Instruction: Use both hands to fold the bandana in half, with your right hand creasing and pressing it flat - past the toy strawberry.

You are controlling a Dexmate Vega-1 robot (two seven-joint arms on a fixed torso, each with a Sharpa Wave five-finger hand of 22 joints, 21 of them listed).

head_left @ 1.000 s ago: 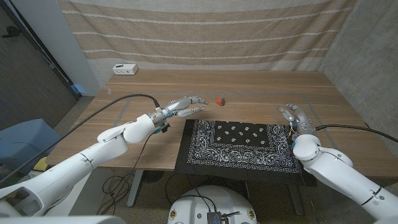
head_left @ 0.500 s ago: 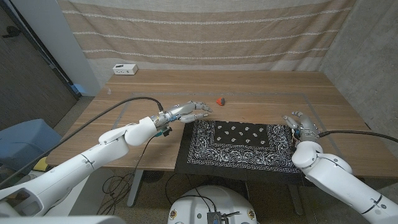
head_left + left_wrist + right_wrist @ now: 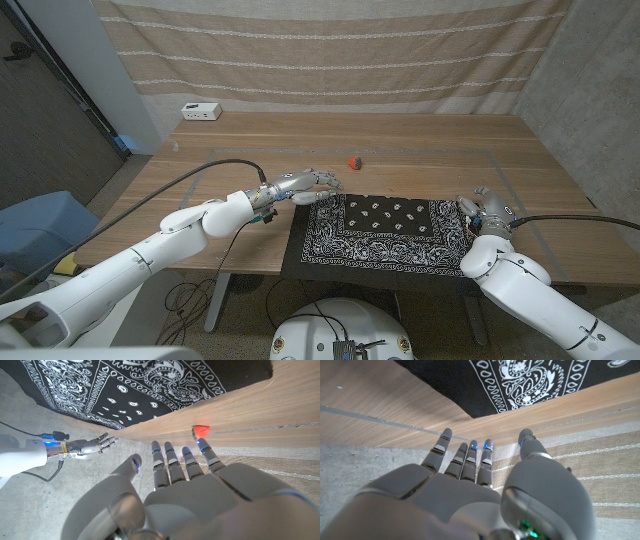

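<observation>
Black square cloth bandana with white paisley print (image 3: 383, 232) is lying folded in half at the near edge of the brown wooden tabletop (image 3: 420, 140), right of middle; its near border is hanging slightly over that edge. Same cloth is showing in the left wrist view (image 3: 150, 385) and the right wrist view (image 3: 530, 380), folded in half in both.

Small red toy strawberry (image 3: 353, 160) is sitting on bare wood beyond the bandana's far left corner, toward the tabletop's middle, apart from the cloth. It is also showing in the left wrist view (image 3: 201, 431), just past the fingertips.

Left hand (image 3: 305, 183) is hovering at the bandana's far left corner, fingers stretched out and apart, holding nothing. Whether the fingertips are touching the cloth: cannot tell from the head view. In its own wrist view the left hand (image 3: 185, 480) is showing fingers straight and spread, thumb out to the side, nothing between them.

Right hand (image 3: 487, 209) is standing at the bandana's right edge, near the far right corner, fingers pointing away toward the far edge, nothing in its hold. In its own wrist view the right hand (image 3: 470, 475) is showing fingers extended, slightly apart, over bare wood beside the cloth's edge. It is also appearing small in the left wrist view (image 3: 92, 446), fingers loosely extended.

White rectangular box (image 3: 201, 111) is resting near the far left corner of the tabletop. Beige striped curtain (image 3: 330, 50) is hanging behind the far edge.
</observation>
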